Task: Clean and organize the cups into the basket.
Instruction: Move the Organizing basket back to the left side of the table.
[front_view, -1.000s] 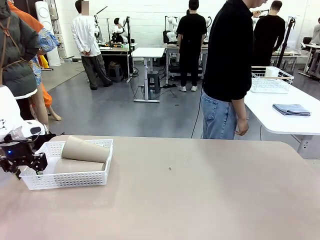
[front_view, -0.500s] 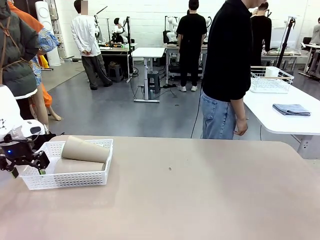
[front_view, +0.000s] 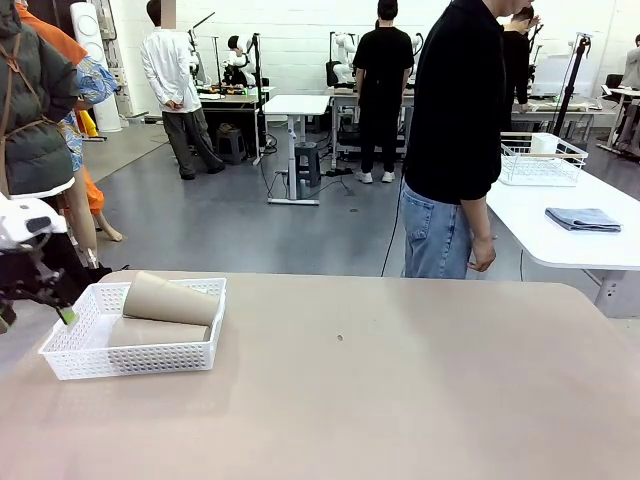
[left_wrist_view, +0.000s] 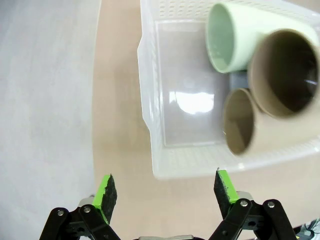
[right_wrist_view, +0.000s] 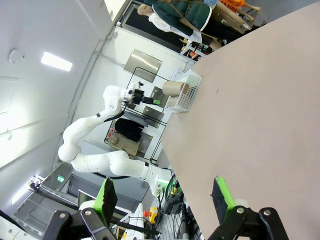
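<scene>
Robotics lab: rows of white tables (front_view: 295, 104) w/ people (front_view: 383, 80) standing around.

The left gripper (left_wrist_view: 164, 189) hangs raised at the robot's far left, jaws wide apart and holding nothing. The right gripper (right_wrist_view: 164, 198) is also spread wide and empty, its fingers pointing across the table.
</scene>
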